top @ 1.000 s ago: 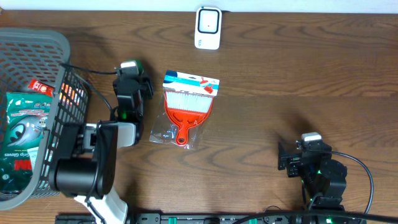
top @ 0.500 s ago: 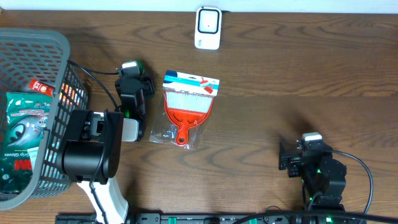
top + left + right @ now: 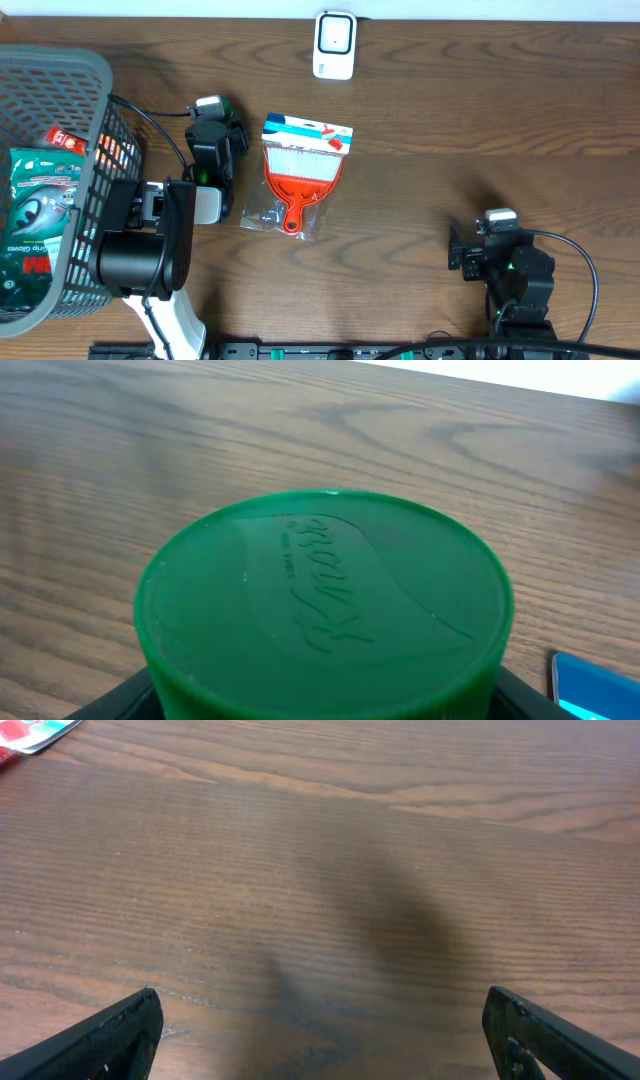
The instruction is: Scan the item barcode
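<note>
A container with a round green lid (image 3: 325,610) fills the left wrist view, with a black finger (image 3: 130,700) pressed against it at each lower corner. From overhead, my left gripper (image 3: 212,135) is shut on this container (image 3: 212,106) left of centre, low over the table. The white barcode scanner (image 3: 335,45) stands at the back edge, up and to the right of it. No barcode shows on the container. My right gripper (image 3: 465,262) rests near the front right, its jaws wide open over bare wood (image 3: 325,1040).
A bagged red dustpan and brush set (image 3: 300,170) lies just right of the left gripper; its blue corner (image 3: 595,682) shows in the left wrist view. A grey basket (image 3: 95,70) holding several packaged goods stands at the far left.
The left arm has shifted slightly right and toward the back with the container still gripped. The right arm has barely moved.
</note>
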Tool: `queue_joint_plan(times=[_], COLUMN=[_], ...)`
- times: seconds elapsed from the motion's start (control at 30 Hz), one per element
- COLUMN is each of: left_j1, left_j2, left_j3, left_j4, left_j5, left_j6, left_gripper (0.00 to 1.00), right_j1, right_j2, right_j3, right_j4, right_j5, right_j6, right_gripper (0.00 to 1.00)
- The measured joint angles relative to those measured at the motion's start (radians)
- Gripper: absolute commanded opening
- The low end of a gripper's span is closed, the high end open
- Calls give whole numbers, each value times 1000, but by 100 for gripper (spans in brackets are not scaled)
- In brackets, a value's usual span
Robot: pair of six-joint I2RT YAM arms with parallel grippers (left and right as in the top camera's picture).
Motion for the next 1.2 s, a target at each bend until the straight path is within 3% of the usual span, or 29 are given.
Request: queue_joint_plan(times=[0.5, 0.9, 1.2], left_j1=[0, -1, -1], left_j2=[26, 72, 56], left_j3=[-16, -47, -51], left_j4=[93, 109, 98], left_j5=[19, 46, 46], left_j6=[0, -15, -19], left_gripper=[73, 80, 81], right_j1=[0, 0, 0], right_j2=[2, 2, 2], right_j3=[0, 0, 0], right_j4=[3, 3, 3], right_j5=[0, 0, 0], right_j6=[0, 0, 0], right_gripper=[99, 99, 99])
